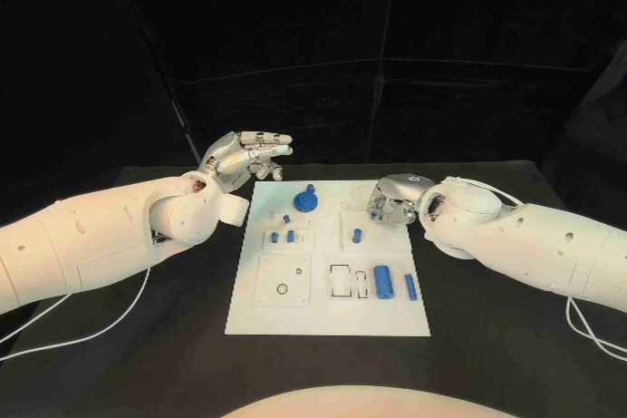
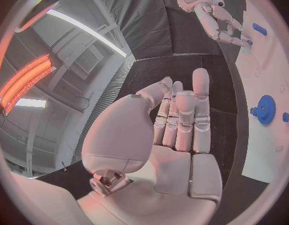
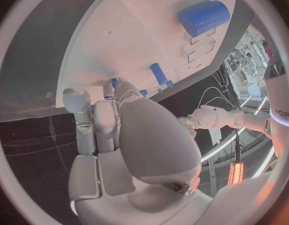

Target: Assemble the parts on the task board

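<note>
Left hand [image 1: 248, 156] empty, fingers apart, off task board [image 1: 262, 314], right hand [image 1: 392, 200] over it, grasp unclear, blue gear [image 1: 306, 201] between.

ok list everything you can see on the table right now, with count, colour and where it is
task board: one, white, middle of the table
gear: one, blue, far end of the board, left of centre
large cylinder: one, blue, near right part of the board
slim rod: one, blue, just right of the large cylinder
small pegs: a few, blue, across the board's middle; exact count unclear
table: one, black, under the board
cables: a few, white, hanging from both arms at the near left and near right
left hand: silver, raised off the board's far left corner, holding nothing
right hand: silver, over the board's far right corner, fingers curled down; hold unclear
</note>
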